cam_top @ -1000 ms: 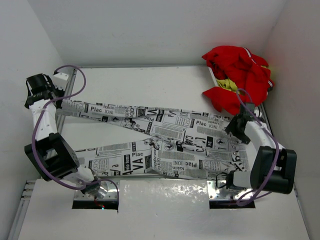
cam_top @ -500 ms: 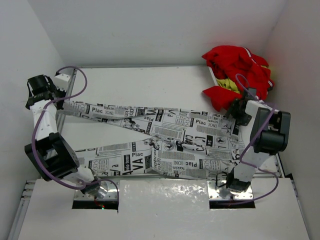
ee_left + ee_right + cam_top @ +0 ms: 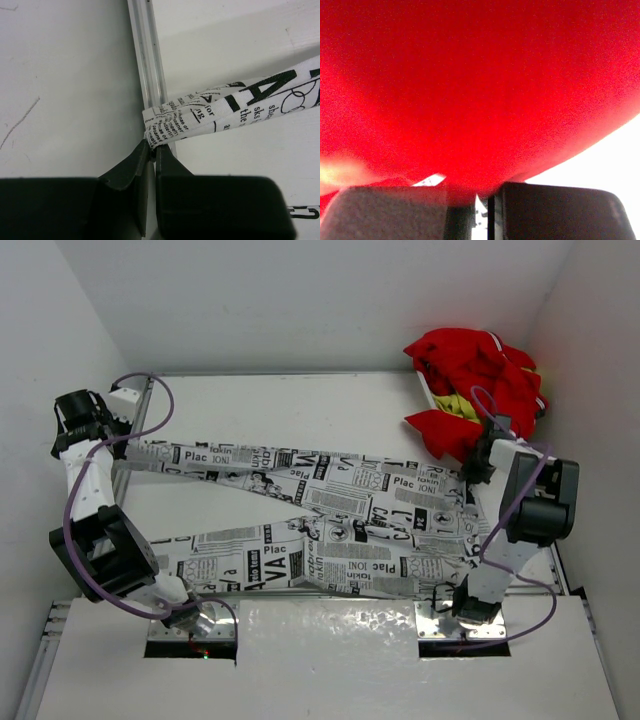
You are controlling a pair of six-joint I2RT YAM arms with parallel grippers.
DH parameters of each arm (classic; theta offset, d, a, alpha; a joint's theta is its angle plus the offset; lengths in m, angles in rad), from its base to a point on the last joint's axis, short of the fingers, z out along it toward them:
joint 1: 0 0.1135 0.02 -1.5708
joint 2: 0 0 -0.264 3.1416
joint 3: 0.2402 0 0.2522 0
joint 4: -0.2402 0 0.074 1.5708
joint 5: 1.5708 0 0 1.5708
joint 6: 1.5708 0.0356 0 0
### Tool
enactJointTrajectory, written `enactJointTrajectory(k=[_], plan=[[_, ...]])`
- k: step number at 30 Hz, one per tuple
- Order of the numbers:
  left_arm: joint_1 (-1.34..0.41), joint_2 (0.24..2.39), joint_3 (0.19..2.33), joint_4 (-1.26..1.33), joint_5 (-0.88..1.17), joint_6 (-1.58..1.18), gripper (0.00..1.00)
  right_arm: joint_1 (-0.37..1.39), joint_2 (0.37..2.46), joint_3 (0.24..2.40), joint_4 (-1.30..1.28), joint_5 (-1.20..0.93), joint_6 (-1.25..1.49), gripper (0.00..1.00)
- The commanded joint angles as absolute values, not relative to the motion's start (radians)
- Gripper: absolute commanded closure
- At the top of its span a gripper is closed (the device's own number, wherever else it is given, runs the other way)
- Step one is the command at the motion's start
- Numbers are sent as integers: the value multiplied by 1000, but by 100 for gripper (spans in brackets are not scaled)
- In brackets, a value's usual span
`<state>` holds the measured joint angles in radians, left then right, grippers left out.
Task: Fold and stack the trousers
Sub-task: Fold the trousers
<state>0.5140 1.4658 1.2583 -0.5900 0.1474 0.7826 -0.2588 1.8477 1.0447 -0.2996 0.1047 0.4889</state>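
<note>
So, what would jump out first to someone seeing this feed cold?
The newsprint trousers sprawl in a wide V across the table, one hem pinched by the left gripper at the left edge. A bright red cloth heap fills the far-right corner, the shut right gripper beside it.

White-and-black arms (image 3: 88,480), purple cables (image 3: 140,374)

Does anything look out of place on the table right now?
Yes: a crumpled red garment heaped at the far right corner crowds the trousers' waist end, just where the right gripper is shut; red cloth fills its wrist view.
</note>
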Motion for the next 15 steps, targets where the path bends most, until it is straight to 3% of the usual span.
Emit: enactJointTrajectory(k=[1,15], plan=[[525,1457,1305,-568,138,798,100,-261,1778,1006,-347,94,454,100],[522,1623,1423,-517,126,723,100,-310,1480,947,-292,5,436,100]])
